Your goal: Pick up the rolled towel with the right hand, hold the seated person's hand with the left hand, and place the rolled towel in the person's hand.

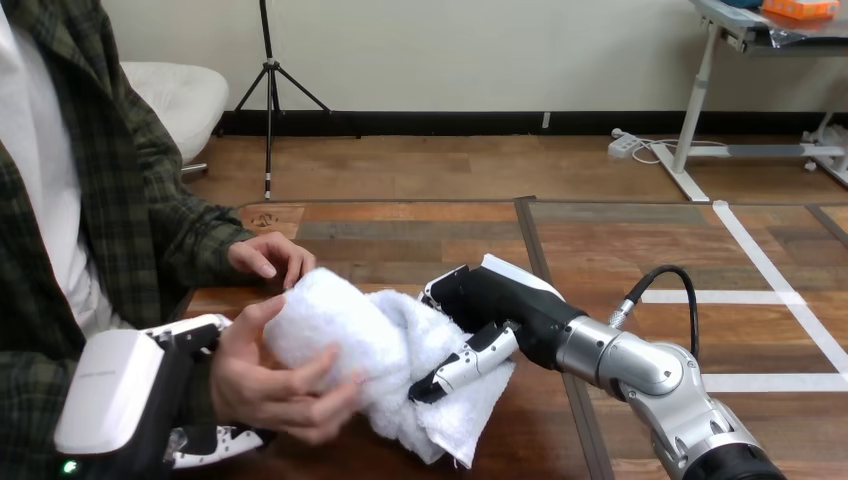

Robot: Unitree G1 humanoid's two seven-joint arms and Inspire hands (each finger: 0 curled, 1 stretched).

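The white rolled terry towel [340,335] already lies in the person's nearer hand [265,385], at the left. My right hand [490,305] is clamped on its right end, so letting go remains. My left hand [112,392] sits against that hand; I cannot tell whether it clasps it.

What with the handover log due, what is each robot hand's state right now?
Left robot hand: fingers spread apart at the person's wrist.
Right robot hand: closed on the rolled towel, which the person's hand also grips.

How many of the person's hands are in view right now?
2. The person's far hand rests on the table behind the rolled towel; the person's near hand curls round the towel's left end, beside the left hand.
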